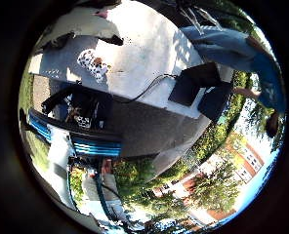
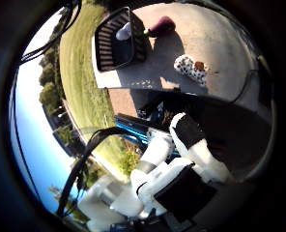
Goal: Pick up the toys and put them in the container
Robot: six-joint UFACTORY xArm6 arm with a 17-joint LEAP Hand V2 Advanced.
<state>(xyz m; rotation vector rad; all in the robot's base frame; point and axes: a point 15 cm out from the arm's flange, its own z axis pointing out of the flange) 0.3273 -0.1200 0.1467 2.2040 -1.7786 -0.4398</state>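
Pale concrete pavement in bright sun carries the task's things outdoors. White spotted plush toy w/ black patches and a brown head lies on its side on the pavement, well apart from the hand and clear of the container. Black slatted container, a crate-like basket, stands on the same slab near the grass edge; a whitish toy shows inside it, and a dark maroon toy lies on the pavement just beside the container's far wall. Robot's right hand, white and black parts, fills the near part of the thumb-side view; fingers look fairly straight and relaxed, holding nothing, not touching any toy. Between hand and plush toy sits dark equipment w/ blue ribbed bars, in shadow; what it is cannot be told. Little-finger-side view shows two dark boxes on the slab's edge and a person in blue clothing beyond them, touching none of the toys. Trees and brick buildings ring the scene.
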